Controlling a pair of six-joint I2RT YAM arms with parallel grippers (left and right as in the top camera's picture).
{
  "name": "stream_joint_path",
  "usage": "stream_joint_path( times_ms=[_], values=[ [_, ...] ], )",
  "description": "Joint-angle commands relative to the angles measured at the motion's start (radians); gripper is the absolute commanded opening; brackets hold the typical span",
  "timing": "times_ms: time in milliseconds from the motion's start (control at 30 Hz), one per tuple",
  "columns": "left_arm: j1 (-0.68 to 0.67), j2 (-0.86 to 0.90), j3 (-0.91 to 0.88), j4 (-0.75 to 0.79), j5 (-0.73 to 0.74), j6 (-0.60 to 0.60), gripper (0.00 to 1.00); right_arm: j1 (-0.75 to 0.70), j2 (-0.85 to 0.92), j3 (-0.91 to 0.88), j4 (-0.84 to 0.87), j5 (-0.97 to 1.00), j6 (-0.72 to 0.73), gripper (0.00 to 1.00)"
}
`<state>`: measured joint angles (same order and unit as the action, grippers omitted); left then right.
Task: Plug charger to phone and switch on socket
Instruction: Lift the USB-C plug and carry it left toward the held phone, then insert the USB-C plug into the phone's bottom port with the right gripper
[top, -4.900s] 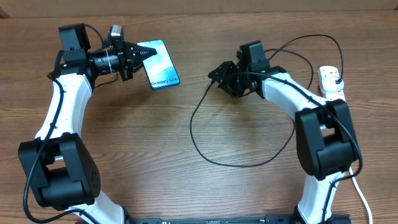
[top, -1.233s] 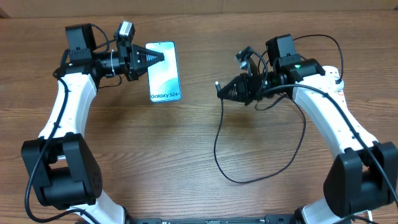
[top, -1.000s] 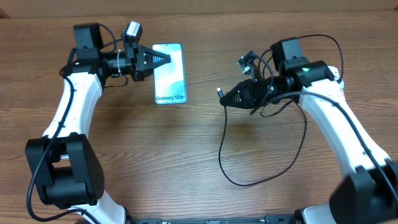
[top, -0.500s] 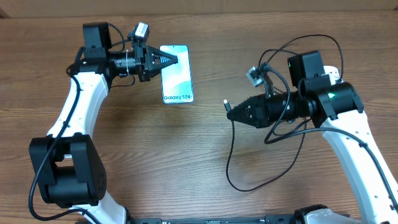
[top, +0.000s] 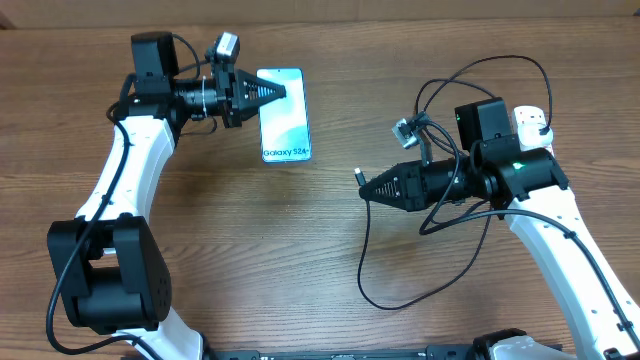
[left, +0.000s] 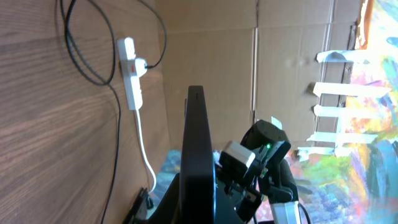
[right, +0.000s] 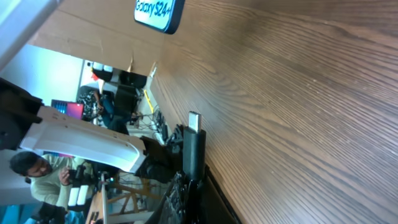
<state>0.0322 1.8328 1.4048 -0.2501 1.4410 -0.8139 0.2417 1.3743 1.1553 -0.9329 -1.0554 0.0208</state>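
The left gripper (top: 276, 92) is clamped on a long edge of the phone (top: 285, 118). Its blue screen faces up just left of the middle of the table (top: 230, 240), though it is hard to tell whether it rests on the wood. The right gripper (top: 367, 189) pinches the charger (top: 363, 262) just behind its connector tip, which points toward the phone from well away. The black cable loops back to the socket (top: 529, 122), far right.

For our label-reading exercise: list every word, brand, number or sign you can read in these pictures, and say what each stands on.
"Galaxy S24+": on the screen of the phone, readable from overhead and in the right wrist view.
The socket: any marking is too small to read.
Nothing else is legible.
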Motion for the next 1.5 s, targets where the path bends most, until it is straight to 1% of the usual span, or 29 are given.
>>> stream_joint_path(
  times_ms=[0, 167, 300, 500, 633, 800, 933, 1100, 1200, 1467],
  values=[
    [0.0, -0.021, 0.006, 0.072, 0.056, -0.114, 0.04, 0.038, -0.023, -0.004, 0.039, 0.003, 0.067, 0.04],
    [0.0, -0.021, 0.006, 0.228, 0.051, -0.239, 0.04, 0.091, -0.023, -0.004, 0.123, 0.045, 0.144, 0.04],
    [0.0, -0.021, 0.006, 0.29, 0.036, -0.317, 0.04, 0.11, -0.023, -0.004, 0.222, 0.046, 0.235, 0.04],
    [0.0, -0.021, 0.006, 0.307, -0.012, -0.37, 0.04, 0.146, -0.022, -0.004, 0.379, 0.083, 0.396, 0.04],
    [0.0, -0.021, 0.006, 0.338, -0.02, -0.38, 0.04, 0.19, -0.022, -0.004, 0.462, 0.121, 0.49, 0.04],
    [0.0, -0.021, 0.006, 0.362, -0.021, -0.399, 0.04, 0.247, -0.022, -0.004, 0.518, 0.183, 0.588, 0.04],
    [0.0, -0.021, 0.006, 0.407, -0.014, -0.444, 0.04, 0.282, -0.022, -0.004, 0.541, 0.231, 0.684, 0.04],
    [0.0, -0.021, 0.006, 0.495, 0.017, -0.504, 0.04, 0.319, -0.018, -0.004, 0.618, 0.237, 0.713, 0.04],
    [0.0, -0.021, 0.006, 0.497, 0.023, -0.507, 0.04, 0.326, -0.007, -0.004, 0.626, 0.255, 0.735, 0.04],
    [-0.001, -0.021, 0.006, 0.498, 0.032, -0.529, 0.04, 0.326, 0.031, -0.004, 0.674, 0.257, 0.734, 0.04]
  ],
)
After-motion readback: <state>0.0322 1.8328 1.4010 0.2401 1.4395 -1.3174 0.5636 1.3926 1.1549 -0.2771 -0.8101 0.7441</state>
